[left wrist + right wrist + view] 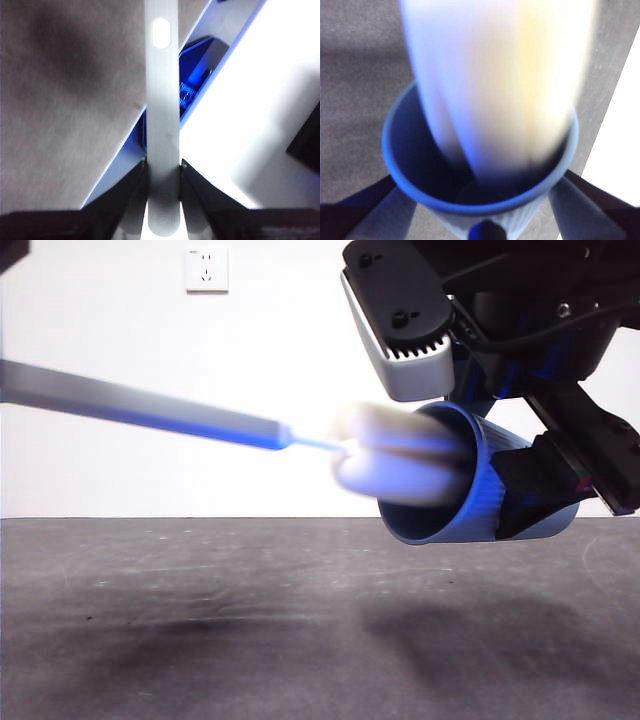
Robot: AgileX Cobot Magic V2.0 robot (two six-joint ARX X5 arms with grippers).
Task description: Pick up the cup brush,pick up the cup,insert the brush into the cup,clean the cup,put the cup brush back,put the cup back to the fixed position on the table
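While the left gripper (162,167) pinches the cup brush (150,408) handle, its sponge head sits partly inside the cup (470,490), which the right gripper (480,200) clamps sideways above the table (200,620). I'd keep the handle lined up with the cup's axis, short strokes, no levering on the rim.

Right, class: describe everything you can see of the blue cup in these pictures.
The cup is a blue, plastic-looking tumbler with fine vertical ribs and a smooth rim. It is held in the air above the table, tipped nearly on its side. The right end effector clamps its body from both sides. The brush has its cream sponge head pushed partway into the mouth, blurred by motion.
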